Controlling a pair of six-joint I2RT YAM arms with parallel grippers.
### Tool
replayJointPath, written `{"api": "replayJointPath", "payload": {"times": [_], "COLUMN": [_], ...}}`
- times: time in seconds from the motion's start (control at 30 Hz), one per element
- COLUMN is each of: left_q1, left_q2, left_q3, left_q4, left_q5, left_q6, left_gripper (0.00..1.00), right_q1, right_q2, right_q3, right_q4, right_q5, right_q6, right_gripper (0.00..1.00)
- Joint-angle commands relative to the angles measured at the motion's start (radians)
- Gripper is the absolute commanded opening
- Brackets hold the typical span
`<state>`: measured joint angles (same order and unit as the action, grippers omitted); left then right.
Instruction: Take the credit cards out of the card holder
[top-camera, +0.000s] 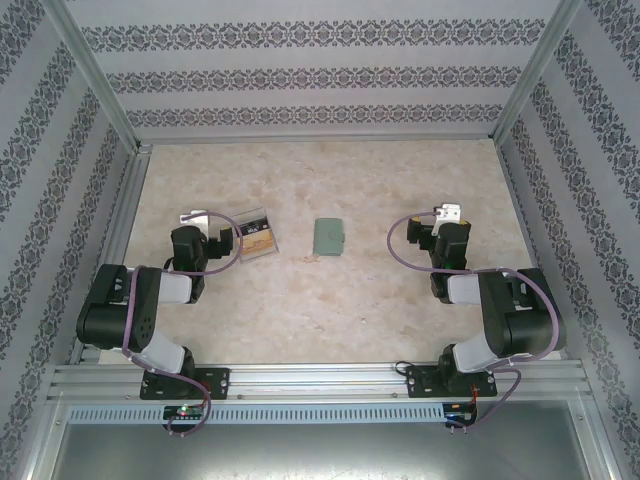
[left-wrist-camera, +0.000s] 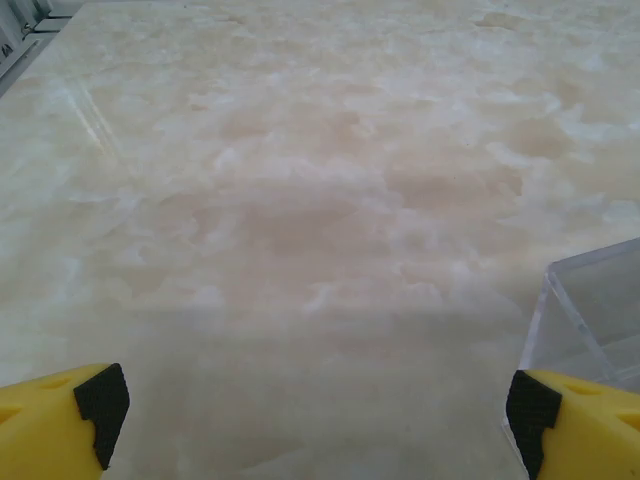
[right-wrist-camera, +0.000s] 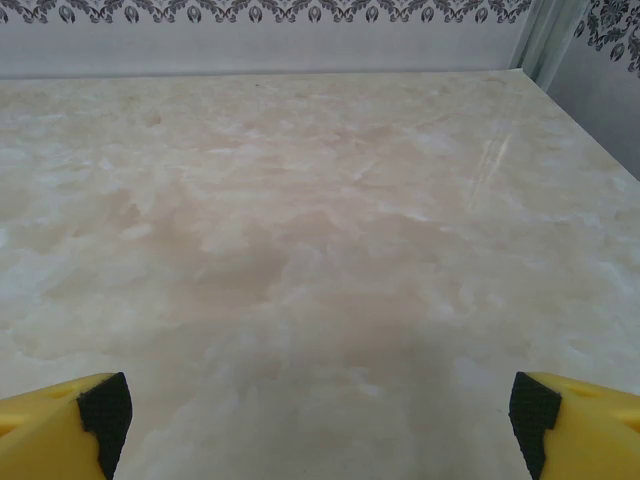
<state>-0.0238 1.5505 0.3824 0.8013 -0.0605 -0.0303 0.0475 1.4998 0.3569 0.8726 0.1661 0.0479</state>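
Now one card holder (top-camera: 328, 237) lies between the left gripper (left-wrist-camera: 315, 405) and right gripper (right-wrist-camera: 320, 405), both spread wide, one tray (left-wrist-camera: 590, 310) beside the left.

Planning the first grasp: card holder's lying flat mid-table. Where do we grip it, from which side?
Likely from straight above, pinching across the holder's two long edges, its narrower span. It lies flat and closed on the table, thin, so a side approach would find little to pinch.
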Motion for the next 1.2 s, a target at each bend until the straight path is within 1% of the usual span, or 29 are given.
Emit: {"api": "replayJointPath", "payload": {"times": [0.0,0.8,0.93,1.0,1.03,1.07,1.1,1.17], "left_q1": [0.011,0.011,0.011,0.011,0.011,0.011,0.010,0.012], "left_q2": [0.010,0.010,0.008,-0.027,-0.059,-0.097,-0.133,-0.200], "left_q3": [0.021,0.023,0.021,0.054,0.086,0.138,0.184,0.248], "left_q4": [0.048,0.047,0.050,-0.031,-0.118,-0.243,-0.352,-0.498], "left_q5": [-0.009,-0.009,-0.008,-0.015,-0.028,-0.055,-0.101,-0.146], "left_q6": [0.011,0.010,0.010,0.008,0.007,-0.004,-0.022,-0.045], "left_gripper": [0.99,0.99,0.99,0.99,0.99,0.99,0.99,0.99], "right_q1": [-0.009,-0.011,-0.024,-0.025,-0.026,-0.024,-0.024,-0.020], "right_q2": [0.007,0.007,0.006,0.004,0.001,-0.008,-0.030,-0.091], "right_q3": [0.019,0.019,0.019,0.017,0.017,0.020,0.027,0.052], "right_q4": [0.035,0.035,0.032,0.036,0.038,0.025,-0.003,-0.107], "right_q5": [-0.022,-0.023,-0.051,-0.052,-0.053,-0.054,-0.054,-0.042], "right_q6": [-0.010,-0.007,-0.003,-0.003,-0.003,-0.003,-0.005,-0.006], "right_gripper": [0.98,0.98,0.98,0.98,0.98,0.98,0.98,0.98]}}
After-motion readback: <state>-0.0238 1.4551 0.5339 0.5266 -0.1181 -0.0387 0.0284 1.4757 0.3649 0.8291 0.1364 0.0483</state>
